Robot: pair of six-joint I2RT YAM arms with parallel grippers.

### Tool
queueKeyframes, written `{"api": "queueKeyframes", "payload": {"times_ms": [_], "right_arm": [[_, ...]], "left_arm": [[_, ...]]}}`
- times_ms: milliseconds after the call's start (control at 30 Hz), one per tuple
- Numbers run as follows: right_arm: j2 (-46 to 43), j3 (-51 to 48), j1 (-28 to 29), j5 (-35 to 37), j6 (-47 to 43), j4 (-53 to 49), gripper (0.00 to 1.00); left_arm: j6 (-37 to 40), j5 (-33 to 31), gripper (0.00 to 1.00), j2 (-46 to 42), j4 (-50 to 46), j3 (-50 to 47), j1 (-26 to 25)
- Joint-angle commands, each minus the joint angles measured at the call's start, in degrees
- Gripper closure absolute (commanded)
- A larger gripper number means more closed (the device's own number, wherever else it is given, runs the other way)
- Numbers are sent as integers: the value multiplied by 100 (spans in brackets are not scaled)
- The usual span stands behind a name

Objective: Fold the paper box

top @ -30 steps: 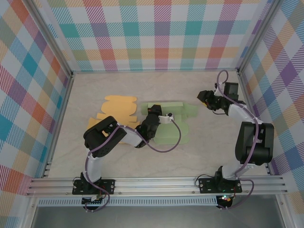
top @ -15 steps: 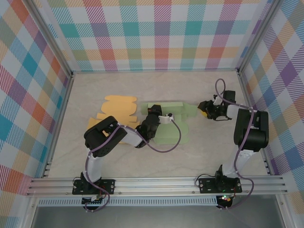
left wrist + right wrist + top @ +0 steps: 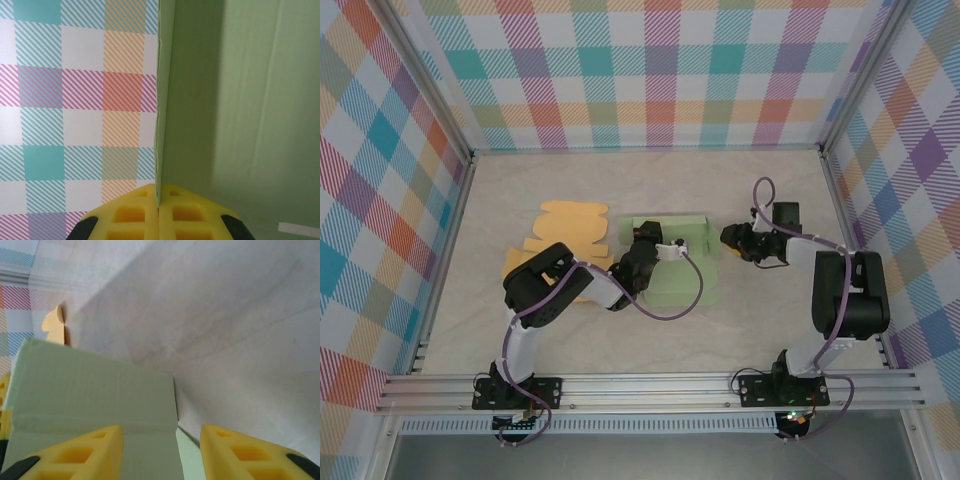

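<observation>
Top view: the green paper box point(image 3: 670, 275) lies on the table point(image 3: 770, 320) between the two grippers. It is partly folded, with its far wall raised and its base flat. The left gripper point(image 3: 646, 240) sits at the box's far left corner. The right gripper point(image 3: 732, 238) is at the box's right edge, though contact cannot be judged from above. A flat orange paper sheet point(image 3: 568, 225) lies to the left of the left gripper, partly under that arm.

Left wrist view: the left gripper point(image 3: 158, 207) is clenched. Its yellow fingers point(image 3: 132, 216) are pinched on the thin edge of the green paper box point(image 3: 240, 100), whose panel rises straight ahead of the pads and spreads to their right. To their left is the checked wall point(image 3: 75, 100) (pink, teal and orange squares).

Right wrist view: the right gripper point(image 3: 160, 450) has its jaws apart and grips nothing that can be seen. A creased panel of the green paper box point(image 3: 95, 395) lies ahead of its left finger, and the panel's corner ends in the gap between the two. Bare table point(image 3: 225, 315) runs ahead of the right finger. A bit of the orange paper sheet point(image 3: 55, 325) shows beyond the panel's far left corner.
</observation>
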Motion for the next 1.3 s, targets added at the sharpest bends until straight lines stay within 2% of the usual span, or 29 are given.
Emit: {"api": "queueKeyframes", "payload": {"times_ms": [0,367,500,933,1267], "right_arm": [[-333,-251,127,124,-61,219,54],[-345,-333,614,203,-165,429,48],[-365,-350,797,457,-176,408,46],[263,211,1053,1159,-298,515,50],[322,298,1121,1599,-377,998,53]], "left_arm": [[41,-29,100,135,136,137,61],[24,-44,100,196,142,151,51],[22,-47,100,206,149,120,47],[21,53,100,247,202,119,8],[-251,212,100,193,26,111,-21]]}}
